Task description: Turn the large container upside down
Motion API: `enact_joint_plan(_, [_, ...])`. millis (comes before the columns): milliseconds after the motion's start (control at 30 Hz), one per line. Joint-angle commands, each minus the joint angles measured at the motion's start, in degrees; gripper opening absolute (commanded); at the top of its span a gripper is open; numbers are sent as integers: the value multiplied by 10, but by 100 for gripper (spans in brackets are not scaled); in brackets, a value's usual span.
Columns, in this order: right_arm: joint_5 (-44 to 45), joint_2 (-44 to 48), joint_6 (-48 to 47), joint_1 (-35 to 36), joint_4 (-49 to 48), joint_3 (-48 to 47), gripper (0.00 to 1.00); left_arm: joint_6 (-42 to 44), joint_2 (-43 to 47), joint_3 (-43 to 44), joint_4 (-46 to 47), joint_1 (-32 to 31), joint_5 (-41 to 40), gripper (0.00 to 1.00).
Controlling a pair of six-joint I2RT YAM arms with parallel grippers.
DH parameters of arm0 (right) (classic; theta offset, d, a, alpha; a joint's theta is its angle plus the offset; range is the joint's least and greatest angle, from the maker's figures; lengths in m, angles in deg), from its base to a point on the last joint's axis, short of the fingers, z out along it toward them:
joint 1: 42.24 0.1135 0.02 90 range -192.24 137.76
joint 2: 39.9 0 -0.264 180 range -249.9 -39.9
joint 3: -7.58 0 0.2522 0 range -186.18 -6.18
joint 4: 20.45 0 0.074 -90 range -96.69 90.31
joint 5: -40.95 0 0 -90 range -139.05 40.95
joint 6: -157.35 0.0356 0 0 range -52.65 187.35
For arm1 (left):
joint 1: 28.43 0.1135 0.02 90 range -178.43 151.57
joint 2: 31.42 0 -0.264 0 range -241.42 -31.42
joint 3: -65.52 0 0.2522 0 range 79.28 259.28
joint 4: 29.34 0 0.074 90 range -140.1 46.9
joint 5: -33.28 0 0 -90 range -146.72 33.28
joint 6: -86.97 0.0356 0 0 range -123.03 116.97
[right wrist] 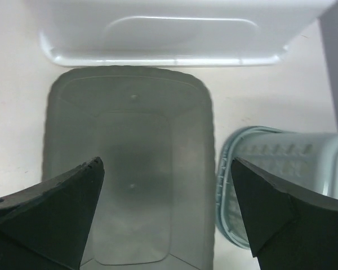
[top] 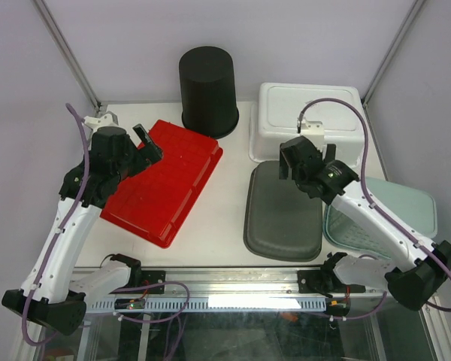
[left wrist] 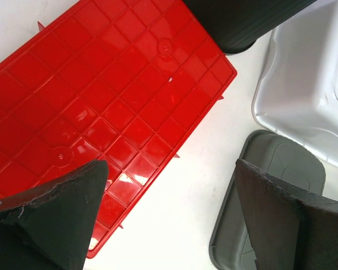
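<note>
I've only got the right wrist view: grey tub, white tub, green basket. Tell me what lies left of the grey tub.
Observer: A red tray, ribbed face up, lies left of the grey tub, with bare table between them.
Operator: Report where the left tool is.
Observer: The left tool hangs open above the red tray's left side, holding nothing.
Operator: Name anything behind that tray.
Observer: A black bin stands closed end up by the tray's far corner.
</note>
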Motion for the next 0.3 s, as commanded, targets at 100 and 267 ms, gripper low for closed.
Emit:
enact_joint_plan(100, [99, 48, 62, 3, 13, -10, 99, 10, 51, -30, 62, 4, 3, 99])
enact_joint_plan(267, [73, 44, 90, 4, -12, -11, 100, 4, 69, -53, 65, 4, -8, 99])
